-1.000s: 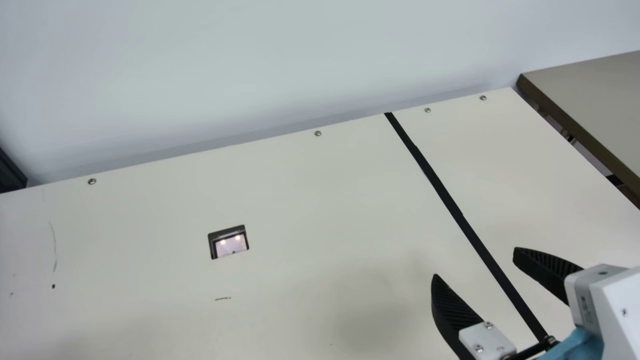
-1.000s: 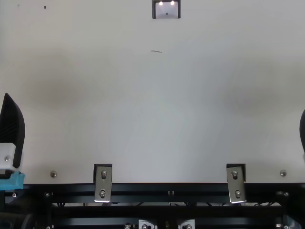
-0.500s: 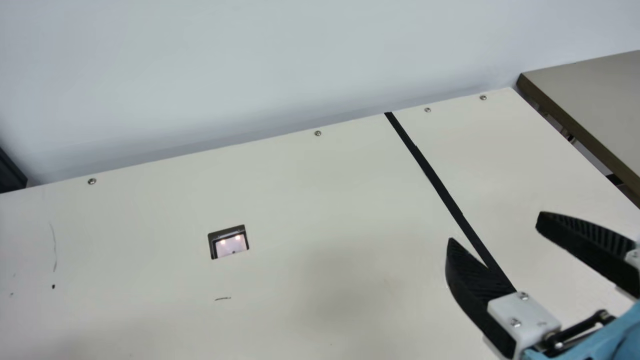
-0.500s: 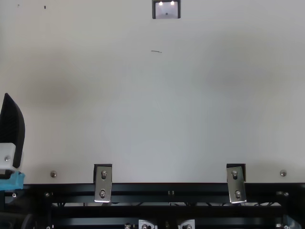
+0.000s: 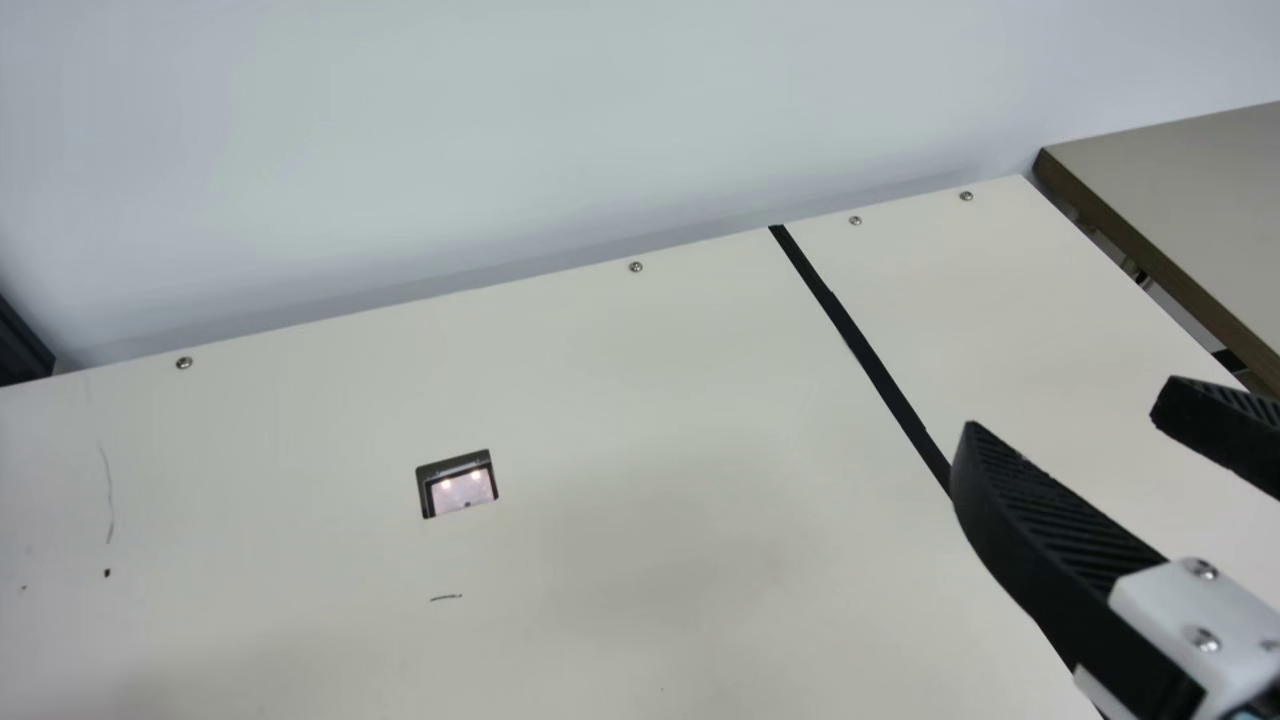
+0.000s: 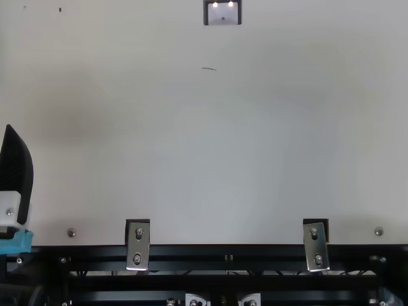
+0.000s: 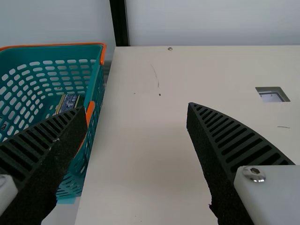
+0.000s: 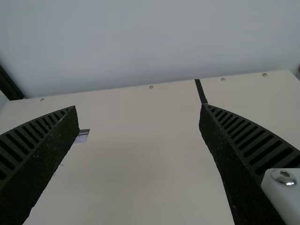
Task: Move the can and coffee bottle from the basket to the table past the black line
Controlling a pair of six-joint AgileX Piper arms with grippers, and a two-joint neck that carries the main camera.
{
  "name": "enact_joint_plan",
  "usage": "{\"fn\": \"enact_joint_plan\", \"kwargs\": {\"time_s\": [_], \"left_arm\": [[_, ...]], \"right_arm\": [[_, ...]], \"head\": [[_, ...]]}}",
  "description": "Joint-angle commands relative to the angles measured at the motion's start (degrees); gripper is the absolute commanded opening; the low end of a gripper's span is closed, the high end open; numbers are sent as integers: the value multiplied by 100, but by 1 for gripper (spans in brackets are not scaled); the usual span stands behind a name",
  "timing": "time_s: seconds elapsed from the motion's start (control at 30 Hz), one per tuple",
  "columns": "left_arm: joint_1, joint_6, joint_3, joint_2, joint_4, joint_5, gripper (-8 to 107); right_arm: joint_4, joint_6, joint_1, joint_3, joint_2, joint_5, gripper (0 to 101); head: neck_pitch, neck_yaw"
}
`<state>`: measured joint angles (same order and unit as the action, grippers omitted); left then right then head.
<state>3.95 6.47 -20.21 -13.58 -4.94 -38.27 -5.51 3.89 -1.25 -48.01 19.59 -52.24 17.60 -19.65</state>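
Across the main view spreads the cream table. Beside it, in the left wrist view, stands the teal basket. The left gripper and right gripper have fingers apart. The black line crosses the table. Inside the basket lies a printed item; can or bottle, I cannot tell.
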Motion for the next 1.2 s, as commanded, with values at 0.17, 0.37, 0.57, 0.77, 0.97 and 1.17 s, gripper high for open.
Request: {"fn": "enact_joint_plan", "kwargs": {"time_s": [0.17, 0.37, 0.57, 0.77, 0.97, 1.17], "left_arm": [[0, 0, 0, 0, 0, 0, 90], [0, 0, 0, 0, 0, 0, 90], [0, 0, 0, 0, 0, 0, 90], [0, 0, 0, 0, 0, 0, 90], [0, 0, 0, 0, 0, 0, 90], [0, 0, 0, 0, 0, 0, 90]], "right_arm": [[-222, 222, 37, -29, 23, -197, 101], [-531, 913, 292, -151, 37, -631, 101], [-867, 1800, 752, -275, 3, -1021, 101], [-1234, 2558, 1315, -327, -123, -1206, 101], [-1478, 2822, 1627, -331, -237, -1176, 101], [-1540, 2878, 1761, -331, -255, -1141, 101]], "head": [[114, 27], [114, 27], [114, 27], [114, 27], [114, 27], [114, 27]]}}
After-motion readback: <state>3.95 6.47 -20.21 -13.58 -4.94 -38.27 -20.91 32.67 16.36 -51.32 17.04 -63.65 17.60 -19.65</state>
